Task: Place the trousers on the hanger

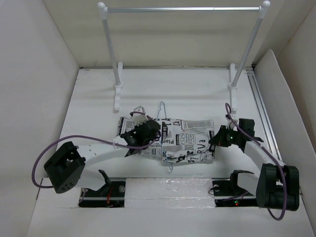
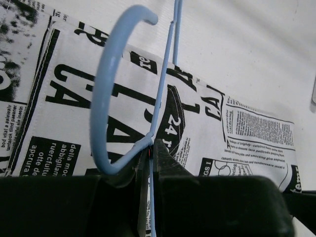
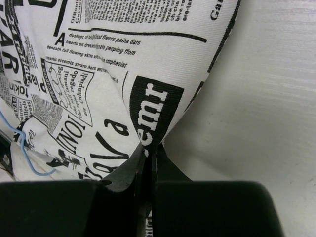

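Observation:
The trousers [image 1: 190,140], white cloth with black newspaper print, lie folded across the middle of the table. They also show in the left wrist view [image 2: 237,128] and the right wrist view [image 3: 98,74]. The pale-blue hanger [image 1: 162,109] lies partly on and under them. My left gripper [image 1: 148,129] is shut on the hanger's wire neck just below the hook [image 2: 106,98], over the trousers' left end. My right gripper [image 1: 215,137] is shut on the trousers' right edge [image 3: 150,111], pinching a fold. A loop of hanger wire [image 3: 29,163] shows beside the cloth.
A white two-post rack with a metal crossbar [image 1: 182,9] stands at the back of the table. White walls close in the left, right and rear. A metal rail [image 1: 261,108] runs along the right side. The arm bases [image 1: 168,187] sit at the near edge.

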Available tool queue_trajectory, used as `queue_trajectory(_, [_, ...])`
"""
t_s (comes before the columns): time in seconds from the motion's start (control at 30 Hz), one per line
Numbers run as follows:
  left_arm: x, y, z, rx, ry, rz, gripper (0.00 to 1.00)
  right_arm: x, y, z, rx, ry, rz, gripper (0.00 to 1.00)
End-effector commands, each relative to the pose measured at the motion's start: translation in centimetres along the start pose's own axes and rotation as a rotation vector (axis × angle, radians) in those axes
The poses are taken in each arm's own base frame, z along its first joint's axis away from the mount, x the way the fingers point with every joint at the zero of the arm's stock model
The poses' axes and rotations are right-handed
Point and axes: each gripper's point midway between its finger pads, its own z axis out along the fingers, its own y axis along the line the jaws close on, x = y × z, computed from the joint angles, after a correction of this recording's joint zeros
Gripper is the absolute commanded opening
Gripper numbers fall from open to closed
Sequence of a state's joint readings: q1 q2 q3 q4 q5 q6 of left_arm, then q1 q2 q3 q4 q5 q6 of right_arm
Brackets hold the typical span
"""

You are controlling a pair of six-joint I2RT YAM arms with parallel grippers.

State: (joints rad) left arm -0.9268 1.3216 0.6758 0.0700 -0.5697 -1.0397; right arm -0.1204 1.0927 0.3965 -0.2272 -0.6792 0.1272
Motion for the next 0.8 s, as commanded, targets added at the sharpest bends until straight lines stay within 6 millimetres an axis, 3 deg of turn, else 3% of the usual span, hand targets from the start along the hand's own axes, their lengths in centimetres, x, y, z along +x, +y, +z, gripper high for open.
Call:
queue_trajectory(0.0, [-0.4, 0.3, -0.9, -0.022, -0.025, 0.094, 0.0, -3.0, -0.4, 0.1, -0.004, -0.047, -0.114, 0.0])
queue_trajectory(0.07, [0.1, 0.4, -1.0, -0.033, -0.011, 0.12, 0.0, -3.3, -0.9, 0.0, 0.01, -0.051, -0.113, 0.0])
queue_trajectory(0.33, [0.5, -6.1, -2.7, 0.116, -0.007, 0.374, 0.0, -3.7, -2.1, 0.5, 0.037, -0.04, -0.096, 0.0])
queue_trajectory(0.5, [1.6, -6.0, -2.6, 0.144, 0.05, 0.539, 0.0, -4.5, -2.6, 0.8, 0.041, -0.06, -0.102, 0.0])
queue_trajectory(0.63, [2.3, -4.9, -2.7, 0.135, 0.074, 0.55, 0.0, -5.1, -2.5, 0.9, 0.039, -0.066, -0.102, 0.0])
queue_trajectory(0.77, [3.4, -5.4, -3.2, 0.172, 0.111, 0.512, 0.0, -4.9, -2.5, 0.7, 0.042, -0.065, -0.103, 0.0])
